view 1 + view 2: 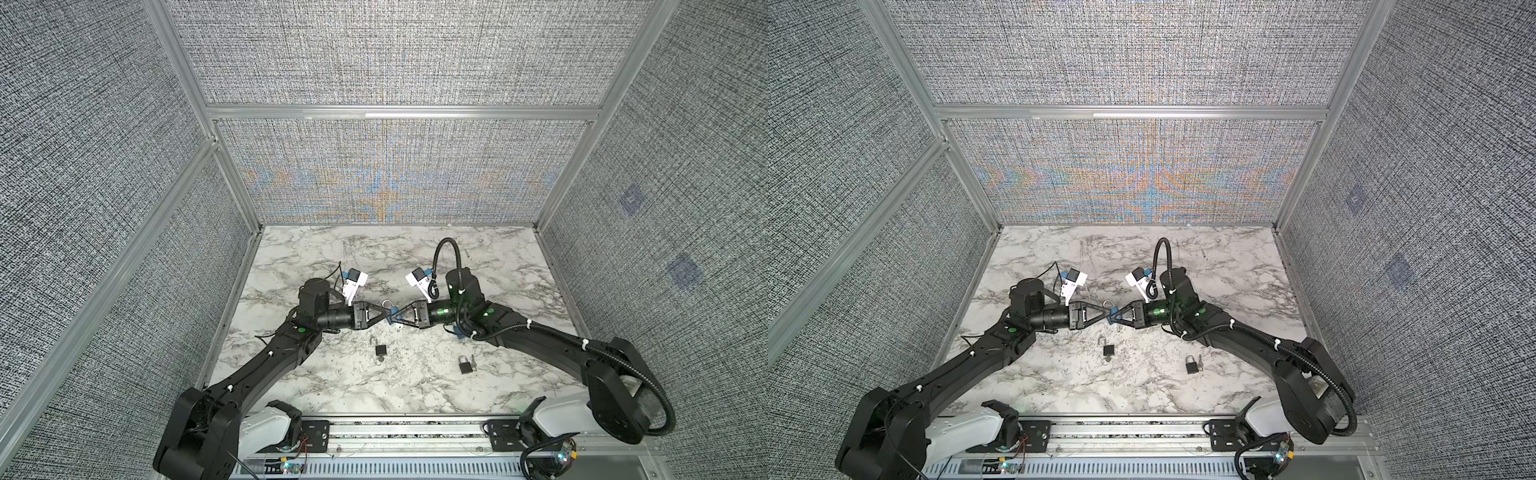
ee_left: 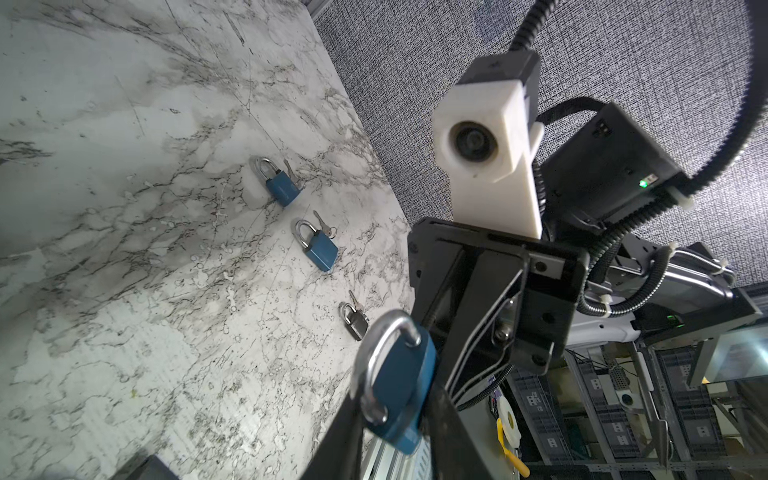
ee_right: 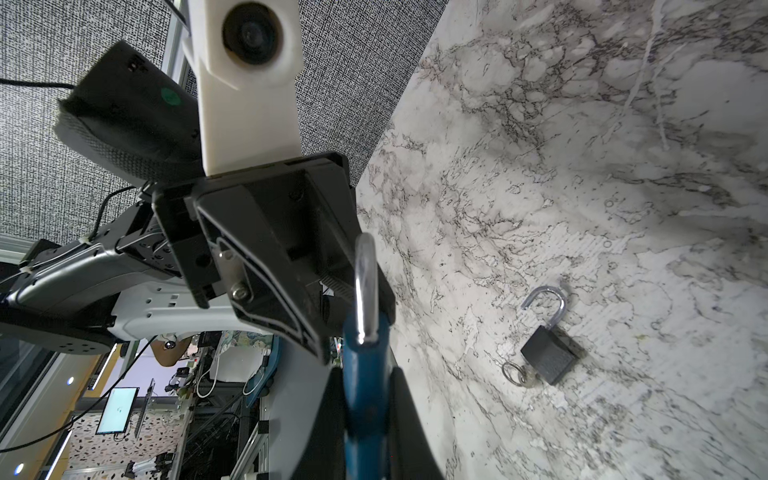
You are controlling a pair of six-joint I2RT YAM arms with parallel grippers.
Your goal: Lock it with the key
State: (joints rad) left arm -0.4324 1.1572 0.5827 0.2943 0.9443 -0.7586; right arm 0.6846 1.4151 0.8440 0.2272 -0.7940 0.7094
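My right pincer (image 1: 398, 320) clamps the blue padlock (image 3: 365, 395), its shackle (image 2: 370, 374) seemingly closed. My left pincer (image 1: 388, 318) has it between its fingers too. The locking turn probably remains.

Left gripper (image 1: 1105, 318) and right gripper (image 1: 1118, 318) meet tip to tip mid-table at the small blue padlock (image 1: 1112, 317), silver shackle up, above the white marble tabletop (image 1: 1059, 374). Nearer the camera a black padlock with open shackle (image 1: 1108, 350) lies flat, keyring (image 1: 1108, 358) at its base; a black padlock with shut shackle (image 1: 1192, 366) sits well right of it, silver key (image 1: 1200, 363) just beside
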